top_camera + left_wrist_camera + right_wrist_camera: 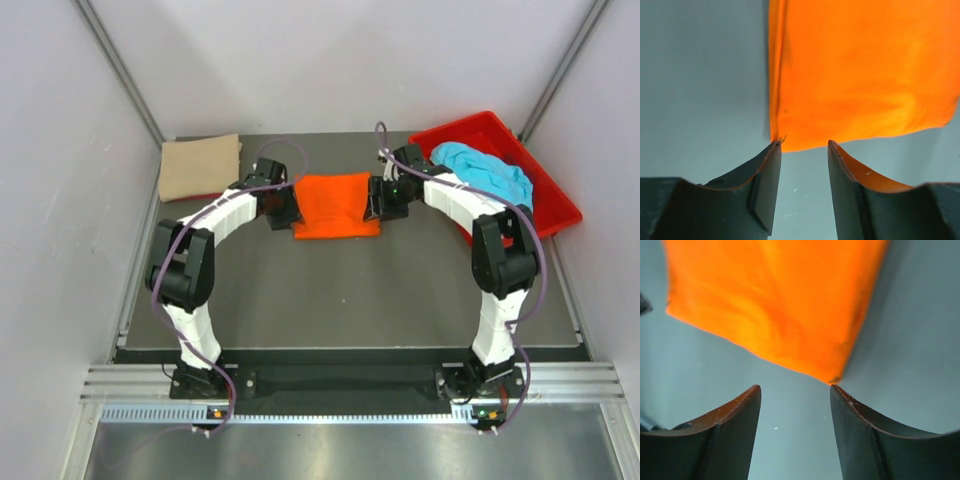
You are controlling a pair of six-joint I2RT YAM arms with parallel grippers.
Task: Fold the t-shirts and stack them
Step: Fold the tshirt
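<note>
The dark table [350, 300] carries everything, with a red bin [560, 215] at its far right corner. The orange t-shirt [335, 205] lies folded into a flat rectangle in the middle of the far half, between the two arms. The tan t-shirt [198, 165] lies folded flat at the far left corner. The turquoise t-shirt [485, 170] is heaped loosely inside the bin. The left gripper [804, 145] sits at the orange shirt's left edge, jaws parted and gripping nothing; the right gripper [795, 387] sits at its right edge, jaws likewise apart and empty
</note>
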